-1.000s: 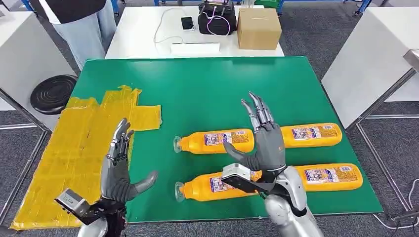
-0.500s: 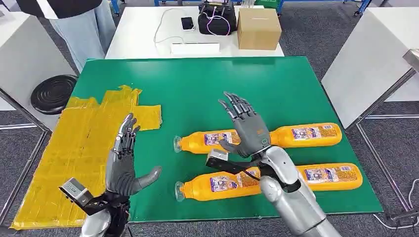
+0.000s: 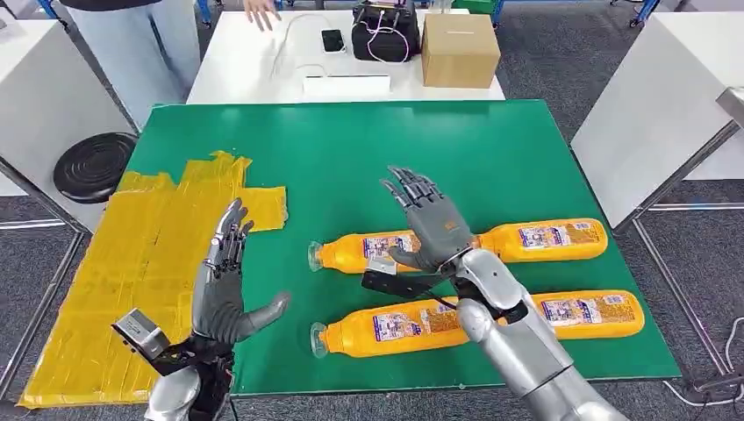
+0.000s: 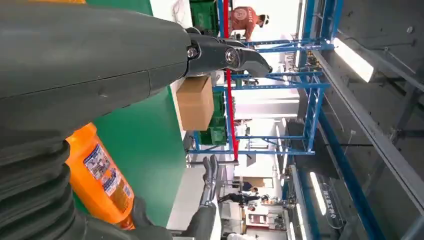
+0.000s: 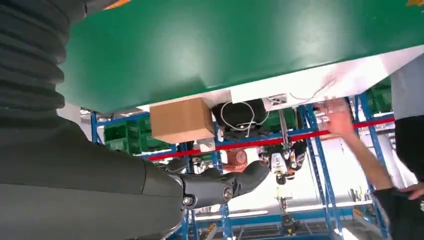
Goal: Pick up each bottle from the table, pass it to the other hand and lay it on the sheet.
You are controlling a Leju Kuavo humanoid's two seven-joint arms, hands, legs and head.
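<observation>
Head view: four orange bottles lie on their sides on the green table (image 3: 351,149), in two rows across the lower centre and lower right of the frame. Upper row: upper-left bottle (image 3: 355,251) and upper-right bottle (image 3: 548,237). Lower row: lower-left bottle (image 3: 386,328) and lower-right bottle (image 3: 588,312). The yellow sheet (image 3: 132,263) covers the table's left part and carries no bottle.

The right hand (image 3: 430,224) is at frame centre, fingers spread wide, holding nothing, over the gap between the two upper bottles; it touches neither. The left hand (image 3: 224,285), lower left, is raised with fingers apart and thumb out, empty, at the sheet's right edge.

A cardboard box (image 3: 459,48) and a black bag (image 3: 384,33) stand on the white table (image 3: 237,70) at the top of the frame, where a person's hand (image 3: 261,10) reaches in.
</observation>
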